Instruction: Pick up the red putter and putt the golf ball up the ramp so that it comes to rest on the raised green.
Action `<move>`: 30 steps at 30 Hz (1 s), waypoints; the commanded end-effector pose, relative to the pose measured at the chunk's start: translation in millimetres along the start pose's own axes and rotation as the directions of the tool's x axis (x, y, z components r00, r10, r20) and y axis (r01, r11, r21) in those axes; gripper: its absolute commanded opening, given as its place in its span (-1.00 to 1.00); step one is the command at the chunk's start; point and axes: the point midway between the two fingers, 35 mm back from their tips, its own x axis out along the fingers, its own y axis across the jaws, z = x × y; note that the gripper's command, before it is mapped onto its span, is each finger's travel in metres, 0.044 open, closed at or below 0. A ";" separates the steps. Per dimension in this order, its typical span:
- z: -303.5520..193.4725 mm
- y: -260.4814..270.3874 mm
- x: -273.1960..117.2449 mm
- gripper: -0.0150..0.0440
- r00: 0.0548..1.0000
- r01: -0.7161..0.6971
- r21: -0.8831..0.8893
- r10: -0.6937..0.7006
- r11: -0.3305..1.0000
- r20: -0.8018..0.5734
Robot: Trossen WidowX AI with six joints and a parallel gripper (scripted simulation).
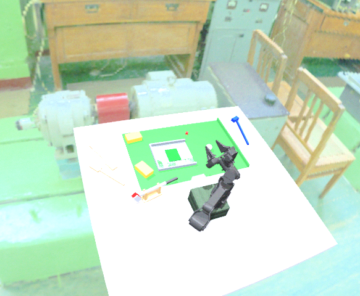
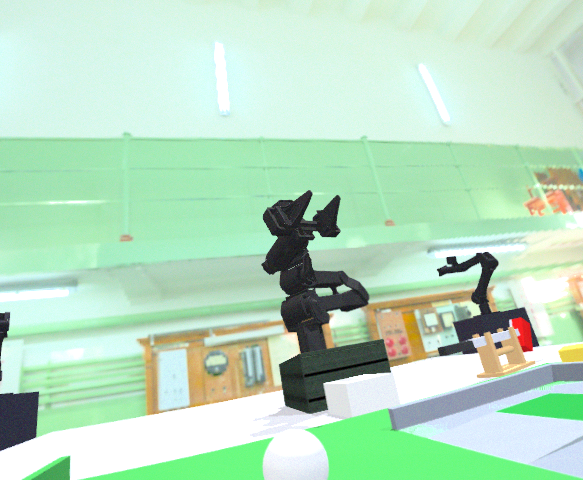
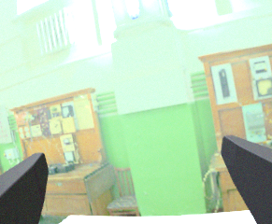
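The red putter (image 1: 135, 195) (image 2: 521, 334) lies across a small wooden stand (image 1: 152, 196) (image 2: 504, 368); its dark grip points toward the arm's base. The white golf ball (image 1: 209, 146) (image 2: 295, 459) is on the green mat (image 1: 202, 127), right of the ramp structure. The ramp structure's grey wall (image 1: 167, 142) (image 2: 462, 395) surrounds the green square (image 1: 172, 155) (image 2: 560, 405). My gripper (image 1: 212, 143) (image 2: 324, 193) (image 3: 136, 154) is open and empty, raised high, pointing away from the base. In the top view it overlaps the view near the ball. The wrist view shows neither putter nor ball.
Two yellow blocks (image 1: 133, 137) (image 1: 144, 169) lie left of the ramp structure. A small red object (image 1: 186, 132) is at the mat's back. A blue mallet-shaped club (image 1: 242, 131) lies beyond the mat's right border. A white block (image 2: 361, 395) stands by the arm's base.
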 end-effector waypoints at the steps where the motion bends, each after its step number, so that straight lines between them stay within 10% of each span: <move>1: 0.8 -0.9 0.8 0.95 1.000 0.000 0.002 0.000 1.000 0.001; 17: -70.4 -56.9 106.6 1.00 0.905 -0.027 0.013 0.030 1.000 -0.423; 30: -217.7 7.1 113.7 1.00 0.334 -0.620 -0.046 0.210 0.783 -0.919</move>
